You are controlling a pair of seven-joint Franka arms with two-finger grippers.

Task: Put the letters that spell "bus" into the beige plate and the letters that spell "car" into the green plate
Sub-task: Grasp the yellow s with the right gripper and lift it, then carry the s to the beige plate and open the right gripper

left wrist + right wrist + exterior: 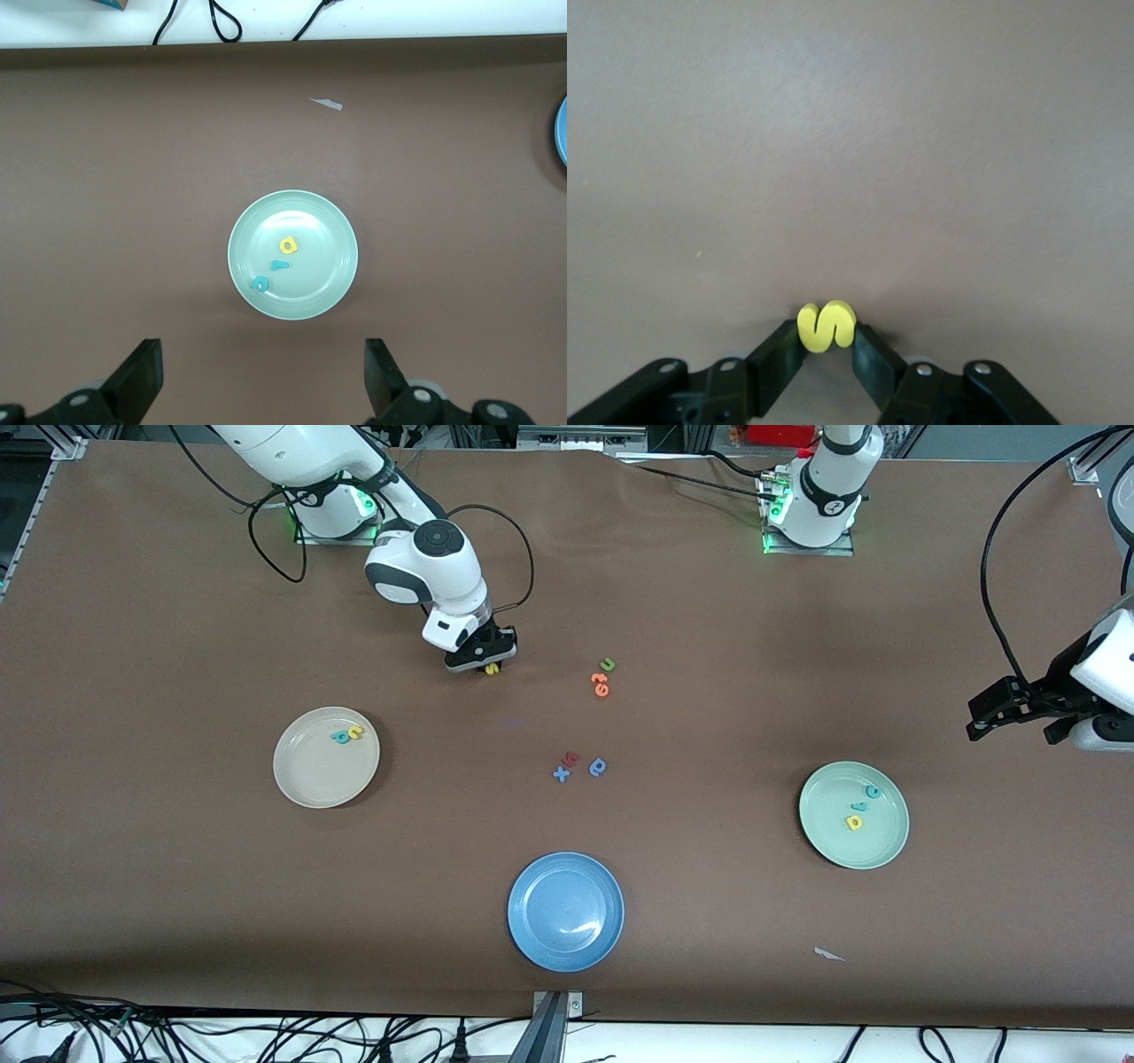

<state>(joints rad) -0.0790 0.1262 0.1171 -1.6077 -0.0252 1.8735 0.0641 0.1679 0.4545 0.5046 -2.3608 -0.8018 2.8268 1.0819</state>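
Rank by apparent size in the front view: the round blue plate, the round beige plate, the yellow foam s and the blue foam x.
1. Round blue plate, slightly the largest, though it is nearest the camera.
2. Round beige plate.
3. Blue foam x and yellow foam s: both tiny; the s is partly hidden in the right gripper, so unranked.

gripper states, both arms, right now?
Left gripper: open, empty, over the green plate.
Right gripper: shut on the yellow s, at the table.
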